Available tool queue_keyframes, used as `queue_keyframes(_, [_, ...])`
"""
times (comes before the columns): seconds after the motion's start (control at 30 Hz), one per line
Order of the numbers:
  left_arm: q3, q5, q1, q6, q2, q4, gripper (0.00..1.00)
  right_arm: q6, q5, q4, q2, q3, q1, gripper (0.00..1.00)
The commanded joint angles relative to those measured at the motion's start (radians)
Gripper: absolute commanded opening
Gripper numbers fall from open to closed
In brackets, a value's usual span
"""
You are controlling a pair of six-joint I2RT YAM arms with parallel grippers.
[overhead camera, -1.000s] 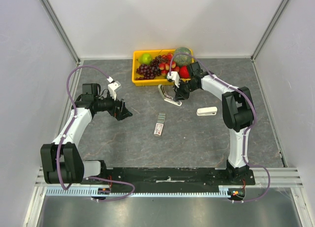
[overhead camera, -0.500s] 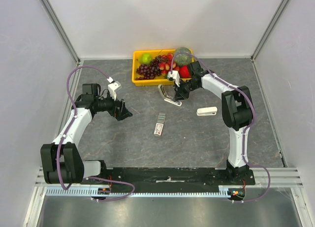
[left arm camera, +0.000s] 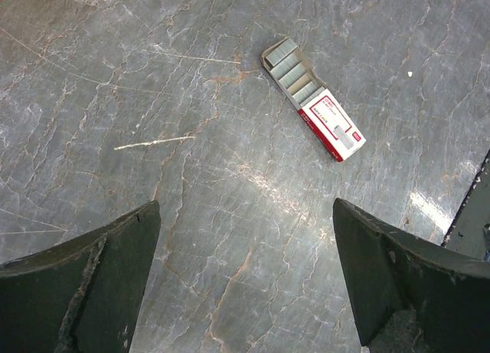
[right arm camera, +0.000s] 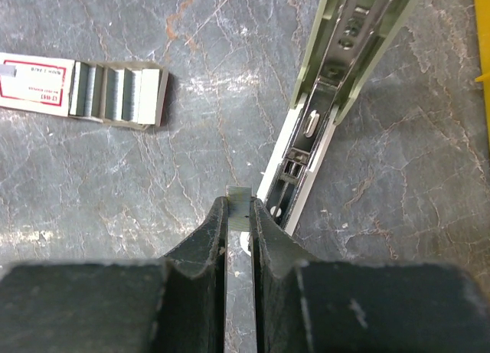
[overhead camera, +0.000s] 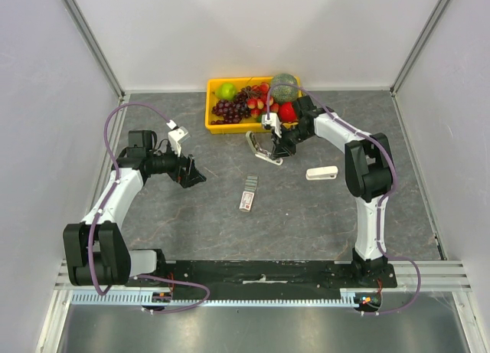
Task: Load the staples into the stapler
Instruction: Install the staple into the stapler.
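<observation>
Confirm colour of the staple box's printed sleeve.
The sleeve is white with red markings, clearest in the left wrist view.

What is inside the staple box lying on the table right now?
The staple box is slid half open; silvery staple strips fill the exposed half. Whatever lies under the red-and-white sleeve is covered, so I cannot tell how far the strips run.

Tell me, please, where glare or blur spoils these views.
Left wrist: glare whitens the table lower right; the staple box is sharp. Right wrist: the right gripper is dark and soft near the lens, the stapler crisp. Top: even light, faint shadows.
</observation>
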Motion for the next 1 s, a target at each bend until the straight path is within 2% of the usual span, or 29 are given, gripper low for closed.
queue_keyframes(0.0, [-0.004,0.028,0.004,0.011,0.007,0.034,1.0,-0.096,-0.038,-0.048,0.017,0.037,-0.016,0.17])
queue_keyframes(0.97, [-0.006,0.031,0.004,0.011,0.015,0.037,1.0,-0.201,-0.118,-0.097,0.07,0.076,-0.04,0.19])
